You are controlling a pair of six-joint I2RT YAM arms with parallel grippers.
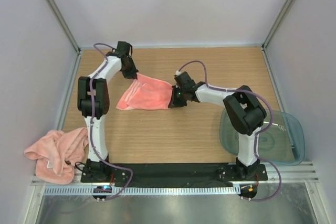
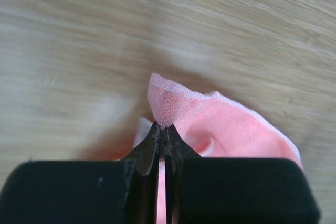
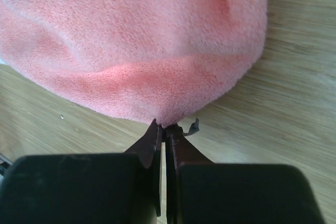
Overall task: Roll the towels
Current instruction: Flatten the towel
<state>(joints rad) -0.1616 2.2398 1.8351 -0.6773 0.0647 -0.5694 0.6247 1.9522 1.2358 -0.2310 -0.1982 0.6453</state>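
pink towel (image 3: 136,40) cut off by picture edge, pinched corner hidden inside right gripper (image 3: 165,128), table (image 2: 79,35) blurred

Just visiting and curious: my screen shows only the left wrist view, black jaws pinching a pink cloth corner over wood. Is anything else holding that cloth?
Observer: Yes. Overhead, the right arm has its jaws shut on the opposite side of that pink towel.
Visitor: Is it the only towel?
Observer: No, a second pink towel lies crumpled at the near left corner of the table.
Visitor: Anything else out there?
Observer: A clear bluish tub sits near the right arm's base.
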